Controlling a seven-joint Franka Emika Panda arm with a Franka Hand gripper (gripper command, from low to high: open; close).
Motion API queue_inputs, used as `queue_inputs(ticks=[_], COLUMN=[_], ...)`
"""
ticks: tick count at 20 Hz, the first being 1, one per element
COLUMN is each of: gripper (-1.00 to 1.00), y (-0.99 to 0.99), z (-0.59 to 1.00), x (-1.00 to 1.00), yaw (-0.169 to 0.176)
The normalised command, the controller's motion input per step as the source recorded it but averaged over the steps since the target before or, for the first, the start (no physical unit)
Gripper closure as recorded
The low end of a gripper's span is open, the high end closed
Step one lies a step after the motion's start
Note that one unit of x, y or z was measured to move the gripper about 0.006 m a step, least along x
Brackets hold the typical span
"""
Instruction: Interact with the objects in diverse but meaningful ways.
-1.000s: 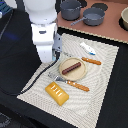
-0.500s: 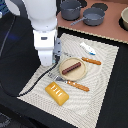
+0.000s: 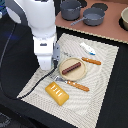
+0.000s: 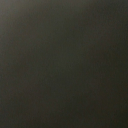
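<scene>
two grey pots point(image 3: 82, 12) stand at the far edge of the scene on a reddish-brown board point(image 3: 112, 31), well apart from the mat point(image 3: 95, 95). an orange-handled fork point(image 3: 74, 84) lies just in front of the plate point(image 3: 80, 75), and an orange-handled knife point(image 3: 91, 61) lies just beyond it, toward the exterior view's right. the white arm point(image 3: 42, 35) stands over the mat's edge on the exterior view's left, right beside the plate, and its body hides the fingers, so i cannot tell whether they are wide, narrow or holding anything. a black cable point(image 3: 27, 86) runs from the arm across the mat.

the counter point(image 3: 15, 65) is black; the mat is pale and woven. the wrist view is a flat dark field that shows nothing.

the sausage point(image 3: 71, 66) is dark brown and lies across the tan plate. the bread point(image 3: 57, 93), yellow-orange and ridged, lies on the mat near the front, beside the fork. a small white figure point(image 3: 87, 48) with blue on it lies near the mat's far edge, beyond the knife.
</scene>
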Motion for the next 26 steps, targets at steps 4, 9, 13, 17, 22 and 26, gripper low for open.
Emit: queue_inputs(ticks=[4,9,13,17,22,26], gripper=[-1.00,-1.00,-1.00,-1.00,-1.00,-1.00], y=[0.09,0.10,0.13,0.16,0.07,0.00], z=[0.75,0.84,0.79,0.65,0.50,0.35], x=[0.00,0.00,0.21,0.79,0.86,0.70], yaw=[0.020,0.016,0.003,-0.004,-0.085,-0.187])
